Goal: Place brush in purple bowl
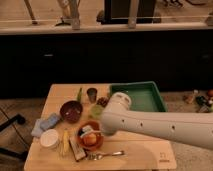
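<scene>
1. We cannot tell how the jaws stand: the gripper (93, 134) sits low over the orange bowl (90, 142), at the end of the arm.
2. We see the white arm (165, 126) reaching in from the right edge and crossing the right half of the wooden table (137, 157).
3. We find a green tray (142, 96) at the back right of the table, its near left corner behind the arm's rounded joint.
4. We see the purple bowl (71, 110) left of centre, well apart from the tray and just behind and left of the orange bowl.
5. We note a blue cloth (45, 124) at the left edge, with a small white bowl (49, 138) just in front of it.
6. We cannot make out the brush for certain; a pale, slim shape shows over the orange bowl at the gripper, but it is too unclear to name.
7. We see a silver fork (106, 155) lying near the front edge, just in front of the orange bowl.
8. We spot a small dark cup (92, 94) near the back of the table.
</scene>
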Controlling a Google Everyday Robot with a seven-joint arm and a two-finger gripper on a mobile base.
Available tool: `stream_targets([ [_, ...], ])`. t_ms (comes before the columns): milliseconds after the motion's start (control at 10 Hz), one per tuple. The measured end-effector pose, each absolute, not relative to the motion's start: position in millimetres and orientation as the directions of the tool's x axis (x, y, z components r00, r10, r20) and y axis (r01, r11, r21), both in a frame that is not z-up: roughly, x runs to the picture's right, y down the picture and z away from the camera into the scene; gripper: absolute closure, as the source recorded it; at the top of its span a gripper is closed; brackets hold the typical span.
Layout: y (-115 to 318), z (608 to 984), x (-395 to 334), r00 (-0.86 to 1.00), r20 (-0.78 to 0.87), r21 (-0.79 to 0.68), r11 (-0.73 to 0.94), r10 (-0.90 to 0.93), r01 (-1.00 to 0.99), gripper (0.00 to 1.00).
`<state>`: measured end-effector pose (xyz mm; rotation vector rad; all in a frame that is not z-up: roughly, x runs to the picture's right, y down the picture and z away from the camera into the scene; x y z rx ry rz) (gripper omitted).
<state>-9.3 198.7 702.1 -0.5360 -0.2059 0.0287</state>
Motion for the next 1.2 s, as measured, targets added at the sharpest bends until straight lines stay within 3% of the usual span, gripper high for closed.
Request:
stream_targets([
  [1200, 147, 731, -61, 0.943, 0.318, -0.463, 0.884, 0.099, 0.063, 1.00],
])
